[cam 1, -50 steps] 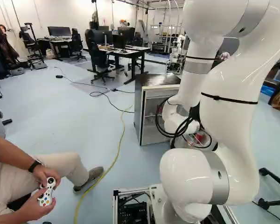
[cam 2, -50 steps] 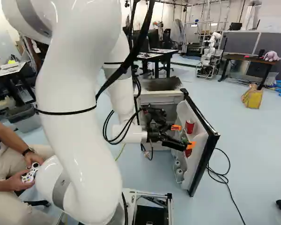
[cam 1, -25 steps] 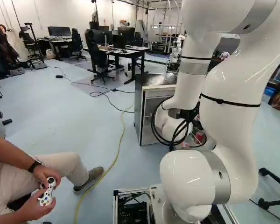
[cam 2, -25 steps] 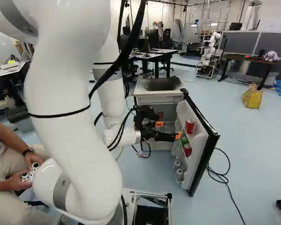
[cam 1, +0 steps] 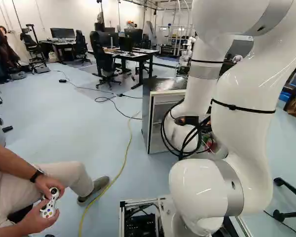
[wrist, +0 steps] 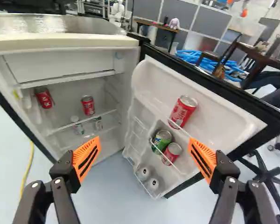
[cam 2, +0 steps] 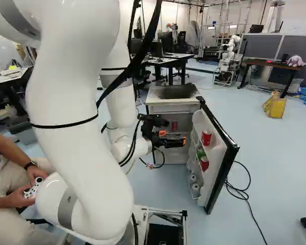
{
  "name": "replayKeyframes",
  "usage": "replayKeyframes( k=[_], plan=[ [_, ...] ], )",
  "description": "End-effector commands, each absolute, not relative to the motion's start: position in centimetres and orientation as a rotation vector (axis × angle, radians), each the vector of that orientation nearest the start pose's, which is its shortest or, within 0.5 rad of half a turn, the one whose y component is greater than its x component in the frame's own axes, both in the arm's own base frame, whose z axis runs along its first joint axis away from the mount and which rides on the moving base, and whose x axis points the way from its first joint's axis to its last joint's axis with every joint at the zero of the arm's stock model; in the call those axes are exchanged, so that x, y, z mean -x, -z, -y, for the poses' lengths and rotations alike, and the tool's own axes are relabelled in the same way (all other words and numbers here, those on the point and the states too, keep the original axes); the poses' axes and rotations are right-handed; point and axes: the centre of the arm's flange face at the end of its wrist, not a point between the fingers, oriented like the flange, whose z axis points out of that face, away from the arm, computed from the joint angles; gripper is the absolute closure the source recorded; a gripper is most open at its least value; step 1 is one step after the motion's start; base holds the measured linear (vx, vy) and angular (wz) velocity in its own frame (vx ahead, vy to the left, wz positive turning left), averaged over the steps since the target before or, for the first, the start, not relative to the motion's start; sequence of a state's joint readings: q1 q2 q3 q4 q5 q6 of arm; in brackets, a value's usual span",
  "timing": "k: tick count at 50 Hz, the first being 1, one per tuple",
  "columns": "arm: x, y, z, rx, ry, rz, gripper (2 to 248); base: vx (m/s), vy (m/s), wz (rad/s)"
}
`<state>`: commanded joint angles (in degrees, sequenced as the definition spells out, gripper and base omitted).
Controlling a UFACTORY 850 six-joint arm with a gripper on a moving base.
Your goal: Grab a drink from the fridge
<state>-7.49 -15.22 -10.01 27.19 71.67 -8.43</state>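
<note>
Open fridge (wrist: 60,43) on pale blue floor (cam 1: 64,128), desks (cam 1: 138,56) beyond

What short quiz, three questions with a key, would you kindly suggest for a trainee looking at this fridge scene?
1. True or false: the door of the fridge is open.
2. On the door, what colour is the can right beside the green can? (a) blue (b) red (c) yellow
3. Fill in the missing word: the pincer stands ____, gripping nothing.

Key: 1. true; 2. b; 3. open.
</note>
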Motion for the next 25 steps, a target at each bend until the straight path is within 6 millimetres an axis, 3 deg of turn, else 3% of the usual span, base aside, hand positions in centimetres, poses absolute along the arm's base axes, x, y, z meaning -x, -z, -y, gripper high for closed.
replayKeyframes(
  k=[25],
  plan=[
    [-32.0,-24.5,7.9,2.957,1.716,-0.354,3,0.0,0.0,0.0]
  ],
)
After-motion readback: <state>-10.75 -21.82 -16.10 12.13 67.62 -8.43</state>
